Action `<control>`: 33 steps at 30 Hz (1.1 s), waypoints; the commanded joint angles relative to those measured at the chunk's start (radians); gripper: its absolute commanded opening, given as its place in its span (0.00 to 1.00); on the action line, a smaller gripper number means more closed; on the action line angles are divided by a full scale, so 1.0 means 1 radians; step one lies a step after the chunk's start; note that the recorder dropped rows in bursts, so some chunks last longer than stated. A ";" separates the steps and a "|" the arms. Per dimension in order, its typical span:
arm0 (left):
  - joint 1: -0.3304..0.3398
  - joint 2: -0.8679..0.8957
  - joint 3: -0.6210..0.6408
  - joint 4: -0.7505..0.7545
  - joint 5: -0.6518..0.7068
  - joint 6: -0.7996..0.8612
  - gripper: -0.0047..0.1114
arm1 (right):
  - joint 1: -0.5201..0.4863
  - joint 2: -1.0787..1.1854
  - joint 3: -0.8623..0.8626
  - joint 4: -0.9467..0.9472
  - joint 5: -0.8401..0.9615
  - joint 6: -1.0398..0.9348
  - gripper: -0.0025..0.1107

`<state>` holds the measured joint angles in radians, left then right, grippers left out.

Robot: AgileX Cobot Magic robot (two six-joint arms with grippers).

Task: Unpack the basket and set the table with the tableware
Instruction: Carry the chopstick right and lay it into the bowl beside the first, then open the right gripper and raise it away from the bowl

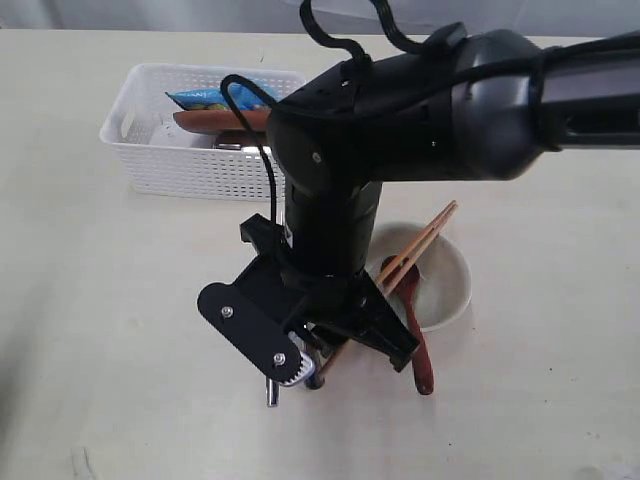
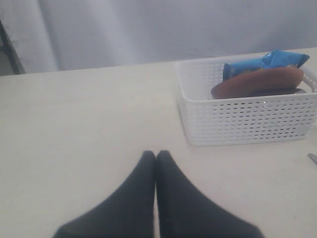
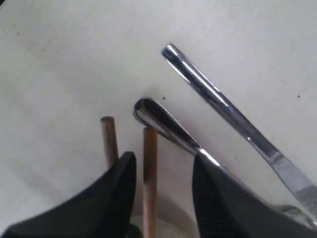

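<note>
My right gripper (image 3: 163, 161) is open and low over the table (image 1: 120, 300), in front of the off-white bowl (image 1: 462, 285). One wooden chopstick (image 3: 150, 158) runs between its fingers; the other (image 3: 109, 139) lies just outside one finger. Two steel handles, the nearer (image 3: 163, 119) and the farther (image 3: 218, 99), lie beside them, and the nearer one passes under the other finger. The chopsticks (image 1: 425, 238) lean across the bowl, with the dark red-brown spoon (image 1: 420, 355) resting on its rim. The white basket (image 1: 190, 170) holds the brown plate (image 1: 215, 120). My left gripper (image 2: 156, 154) is shut and empty, well short of the basket (image 2: 247, 119).
A blue snack packet (image 1: 205, 97) lies in the basket over the plate (image 2: 257, 82). The right arm's black body (image 1: 400, 110) hides the middle of the table and part of the basket. A steel handle end (image 1: 271, 392) pokes out below the right gripper.
</note>
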<state>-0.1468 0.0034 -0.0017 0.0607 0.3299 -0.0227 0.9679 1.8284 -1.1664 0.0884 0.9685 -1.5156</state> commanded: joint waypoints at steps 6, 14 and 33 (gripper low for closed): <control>-0.006 -0.003 0.002 -0.005 -0.010 0.000 0.04 | -0.005 -0.041 0.005 0.037 0.007 0.039 0.41; -0.006 -0.003 0.002 -0.005 -0.010 0.000 0.04 | -0.005 -0.135 0.005 0.071 0.012 0.123 0.41; -0.006 -0.003 0.002 -0.005 -0.010 0.000 0.04 | -0.429 -0.272 0.006 0.018 0.059 1.300 0.36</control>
<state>-0.1468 0.0034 -0.0017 0.0607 0.3299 -0.0227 0.6559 1.5853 -1.1648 0.1168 0.9904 -0.4402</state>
